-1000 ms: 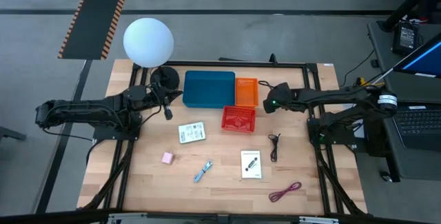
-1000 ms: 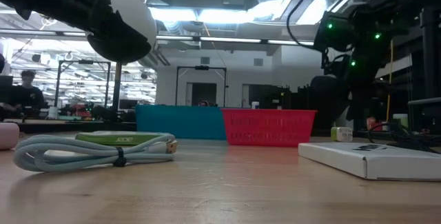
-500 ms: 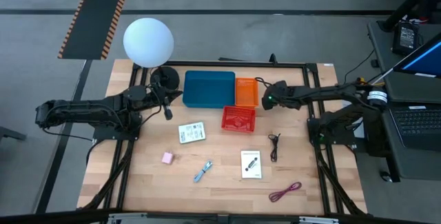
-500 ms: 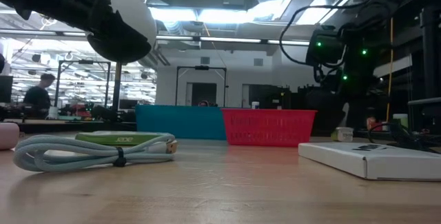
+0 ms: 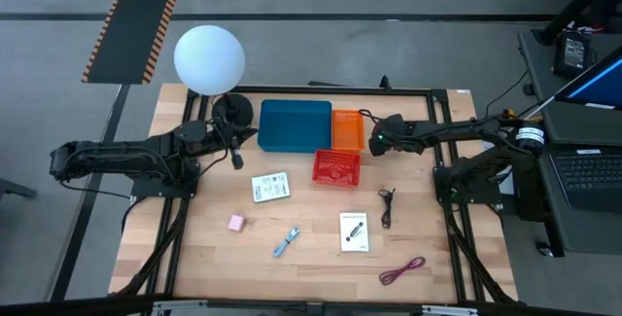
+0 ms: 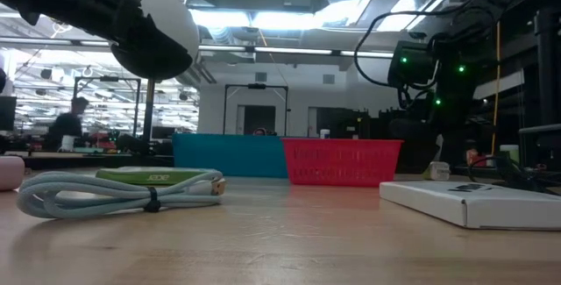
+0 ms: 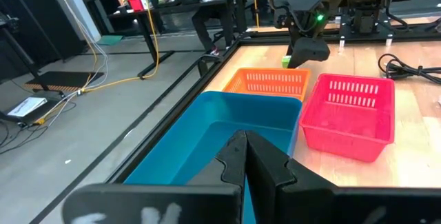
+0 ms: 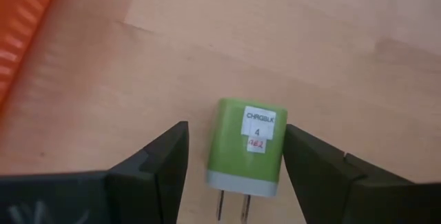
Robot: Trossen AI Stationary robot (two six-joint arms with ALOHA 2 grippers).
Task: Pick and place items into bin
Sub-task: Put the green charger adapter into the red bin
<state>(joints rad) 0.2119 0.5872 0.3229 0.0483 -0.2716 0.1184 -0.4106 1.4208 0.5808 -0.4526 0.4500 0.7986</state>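
Note:
A small green charger plug lies flat on the wood, just right of the orange bin. My right gripper is open above it, with one finger on either side and its prongs pointing back between the fingers. In the left wrist view the plug shows under that gripper. My left gripper is shut and hangs over the near left edge of the blue bin. A white box, a green drive with a white label, a pink cube, a light blue-grey bundled cable, a black cable and a maroon cable lie on the table.
The red basket sits in front of the orange bin. The white globe lamp stands at the far left corner on its black base. A black frame rail runs along the table's right side.
My right gripper has moved a little toward the table's left, closer to the orange bin, still open. In the room behind, a person has walked to the right.

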